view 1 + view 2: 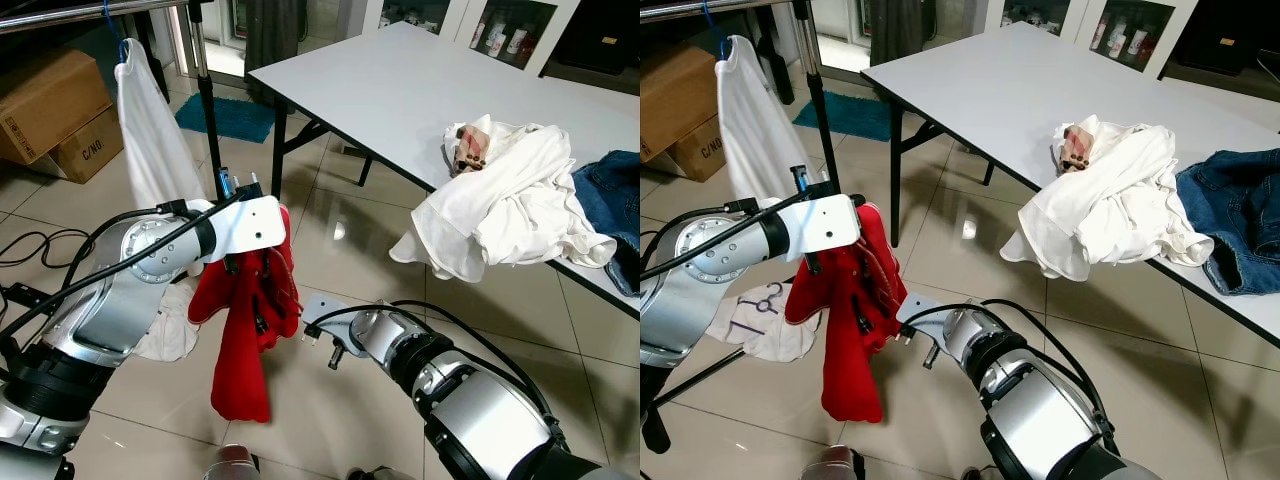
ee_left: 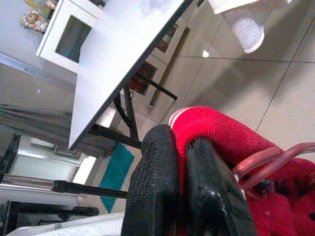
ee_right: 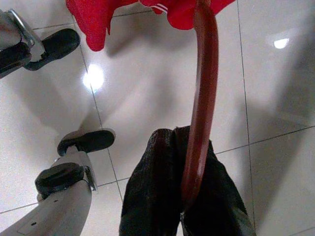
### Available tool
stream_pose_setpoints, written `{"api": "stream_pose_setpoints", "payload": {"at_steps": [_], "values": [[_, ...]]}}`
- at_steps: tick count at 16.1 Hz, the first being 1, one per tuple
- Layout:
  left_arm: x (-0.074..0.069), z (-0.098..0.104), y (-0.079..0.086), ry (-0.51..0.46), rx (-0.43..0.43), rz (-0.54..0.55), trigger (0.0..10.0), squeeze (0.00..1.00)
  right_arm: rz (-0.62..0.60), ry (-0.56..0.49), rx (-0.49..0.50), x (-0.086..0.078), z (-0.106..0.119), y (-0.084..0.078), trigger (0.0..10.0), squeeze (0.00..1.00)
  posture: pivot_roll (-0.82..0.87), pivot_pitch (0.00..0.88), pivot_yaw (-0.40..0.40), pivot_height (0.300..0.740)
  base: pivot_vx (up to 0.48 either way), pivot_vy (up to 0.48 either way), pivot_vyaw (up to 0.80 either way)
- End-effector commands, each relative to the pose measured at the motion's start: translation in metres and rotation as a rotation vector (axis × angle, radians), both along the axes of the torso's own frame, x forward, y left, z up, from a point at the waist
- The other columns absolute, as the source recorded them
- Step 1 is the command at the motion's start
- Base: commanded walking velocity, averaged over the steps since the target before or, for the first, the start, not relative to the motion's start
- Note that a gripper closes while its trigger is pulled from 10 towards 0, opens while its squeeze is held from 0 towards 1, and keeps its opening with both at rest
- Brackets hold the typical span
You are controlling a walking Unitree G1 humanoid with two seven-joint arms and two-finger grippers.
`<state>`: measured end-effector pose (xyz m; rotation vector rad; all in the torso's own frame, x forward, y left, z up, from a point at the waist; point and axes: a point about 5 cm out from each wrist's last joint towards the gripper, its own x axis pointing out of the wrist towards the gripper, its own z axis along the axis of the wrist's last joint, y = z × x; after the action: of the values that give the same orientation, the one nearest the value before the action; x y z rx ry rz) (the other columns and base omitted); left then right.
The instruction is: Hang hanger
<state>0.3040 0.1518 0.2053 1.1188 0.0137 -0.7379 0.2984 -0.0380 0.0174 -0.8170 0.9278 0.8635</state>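
Closest to the head camera are the robot's two silver arms, bent in across the tiled floor (image 1: 330, 260) toward a red knit garment (image 1: 240, 340) that hangs between them.

On the left, the left gripper (image 2: 179, 162) is pinched shut on a rolled edge of that red cloth, with loops of a dark red plastic hanger (image 3: 202, 88) just beside its fingers; the forearm is raised and angled across the body. On the right, the right gripper (image 3: 189, 196) is clamped on the hanger's curved bar, its forearm lower and reaching in from below, with the garment draped above the fingers.

As for progress, the red garment appears already mounted on its hanger, but it is held low and well apart from the metal clothes rail (image 1: 70, 14) at upper left, where a white shirt on a blue hanger (image 1: 145, 120) already hangs. Lifting and hooking are still to do. A white table (image 1: 420, 90) carries crumpled white clothes (image 1: 510, 200) on the right.
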Motion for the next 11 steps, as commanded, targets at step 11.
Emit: {"api": "stream_pose_setpoints", "payload": {"at_steps": [11], "values": [[0.005,-0.075,0.04,0.196,-0.68,0.406,10.0,0.0,0.102,-0.152,0.232,-0.009,-0.009,0.006,10.0,0.0,0.17,0.048,-0.086,0.74,0.0,0.0,0.0]]}}
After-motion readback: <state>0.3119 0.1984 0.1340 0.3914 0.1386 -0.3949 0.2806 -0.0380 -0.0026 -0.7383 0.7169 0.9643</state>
